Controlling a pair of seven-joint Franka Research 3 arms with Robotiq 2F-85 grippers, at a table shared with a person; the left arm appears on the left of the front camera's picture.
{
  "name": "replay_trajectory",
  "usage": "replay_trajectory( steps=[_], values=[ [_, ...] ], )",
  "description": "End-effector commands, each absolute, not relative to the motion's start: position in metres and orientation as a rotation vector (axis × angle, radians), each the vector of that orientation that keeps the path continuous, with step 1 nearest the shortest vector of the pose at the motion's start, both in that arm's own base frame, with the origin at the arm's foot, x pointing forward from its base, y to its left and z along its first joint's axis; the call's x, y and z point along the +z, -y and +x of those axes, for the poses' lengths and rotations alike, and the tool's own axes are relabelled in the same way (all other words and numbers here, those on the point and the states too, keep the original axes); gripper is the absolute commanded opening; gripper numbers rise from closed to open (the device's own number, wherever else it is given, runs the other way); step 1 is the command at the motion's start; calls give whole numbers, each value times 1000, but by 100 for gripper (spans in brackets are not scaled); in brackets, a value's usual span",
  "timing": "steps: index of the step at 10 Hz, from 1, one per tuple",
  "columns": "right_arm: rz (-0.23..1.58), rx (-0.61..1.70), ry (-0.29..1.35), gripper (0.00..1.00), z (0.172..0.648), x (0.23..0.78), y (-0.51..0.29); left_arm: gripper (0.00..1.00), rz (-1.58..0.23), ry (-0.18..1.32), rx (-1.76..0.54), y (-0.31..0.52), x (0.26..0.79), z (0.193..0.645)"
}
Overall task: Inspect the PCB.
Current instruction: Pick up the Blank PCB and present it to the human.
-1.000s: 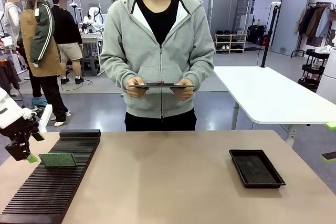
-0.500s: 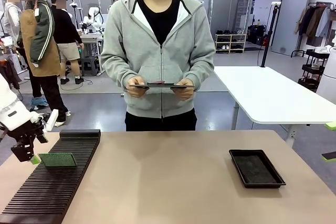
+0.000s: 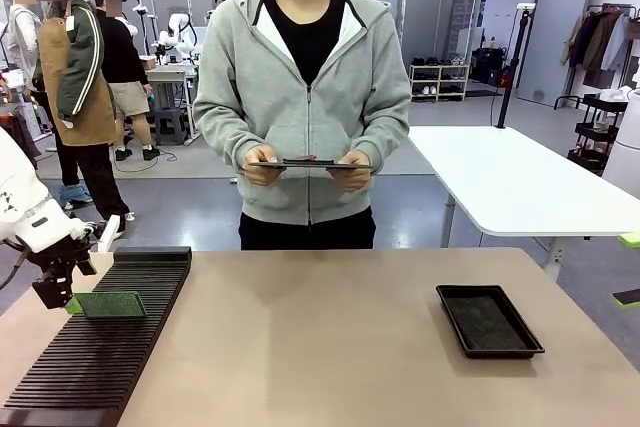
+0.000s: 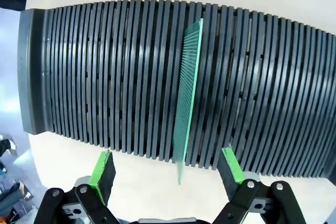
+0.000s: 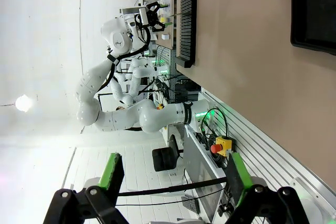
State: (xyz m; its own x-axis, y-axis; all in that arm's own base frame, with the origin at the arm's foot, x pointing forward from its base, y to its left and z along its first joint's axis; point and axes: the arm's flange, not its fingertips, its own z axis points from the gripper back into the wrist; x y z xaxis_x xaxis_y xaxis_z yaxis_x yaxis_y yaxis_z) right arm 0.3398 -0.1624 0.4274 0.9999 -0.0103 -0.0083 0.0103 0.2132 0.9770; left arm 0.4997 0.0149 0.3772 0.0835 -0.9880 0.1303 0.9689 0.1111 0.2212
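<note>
From the front, you see the PCB (image 3: 110,304) standing on edge in a slot of the black ribbed rack (image 3: 100,357) at the left end of the surface (image 3: 320,347). The left claw (image 3: 60,297) is just beside its left end, and the person across holds a dark flat panel (image 3: 308,162) in both hands. Along the left wrist, your left claw (image 4: 167,167) is spread wide, with the PCB's (image 4: 188,98) near end between the green pads (image 4: 102,166), touching neither. Along the right wrist, the right claw (image 5: 174,174) is released and grips nothing, with the black tray (image 5: 315,9) well apart from it.
</note>
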Motion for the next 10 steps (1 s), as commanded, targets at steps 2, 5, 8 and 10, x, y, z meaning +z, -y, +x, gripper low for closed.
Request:
replay_trajectory(
  steps=[2,5,8,10],
  values=[
    [1354,-19,-2,100,341,429,163,100,108,243,-1470,-13,369,509],
    [1354,-19,-2,100,341,429,163,72,123,220,-1497,-15,364,507],
    [1354,-19,-2,100,341,429,163,15,106,225,-1502,-14,362,508],
    [1354,-19,-2,100,341,429,163,0,61,228,-1523,-11,365,505]
  ],
)
